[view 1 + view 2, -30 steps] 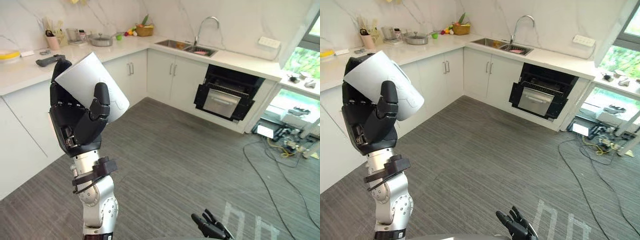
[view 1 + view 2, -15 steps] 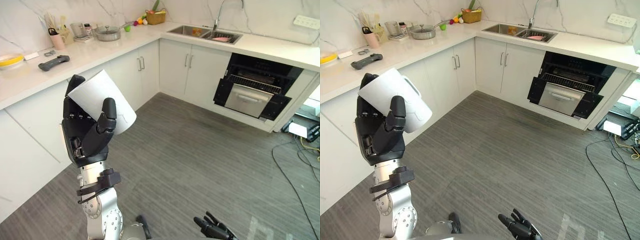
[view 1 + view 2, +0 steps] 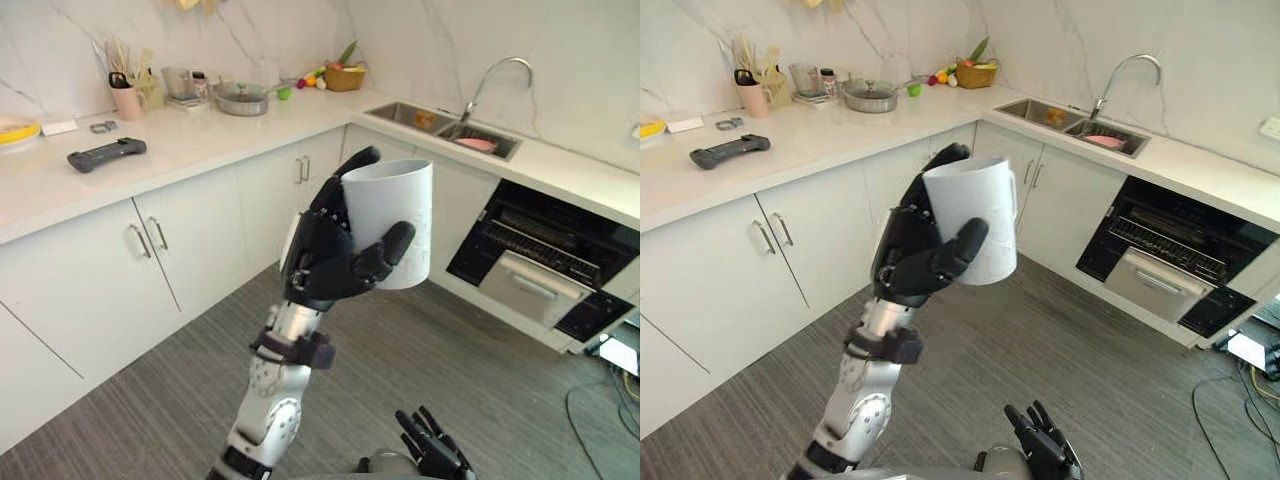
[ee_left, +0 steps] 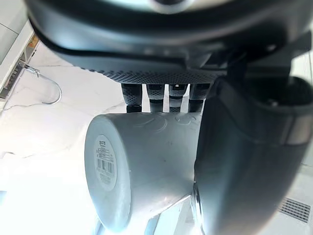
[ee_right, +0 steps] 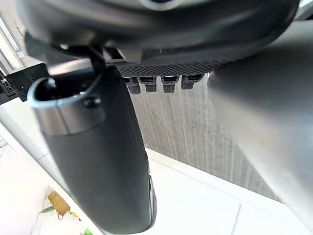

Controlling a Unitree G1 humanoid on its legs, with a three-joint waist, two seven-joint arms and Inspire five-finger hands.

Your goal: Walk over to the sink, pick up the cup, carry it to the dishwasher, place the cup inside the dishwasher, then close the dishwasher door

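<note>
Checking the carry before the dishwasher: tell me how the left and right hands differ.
The left hand is raised high; the right hand hangs low at the eye views' lower edge. The left hand curls round the white cup; the right hand's fingers are spread, holding nothing. Both are dark.

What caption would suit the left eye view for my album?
The left hand holds a white cup aloft, the open dishwasher beyond.
</note>
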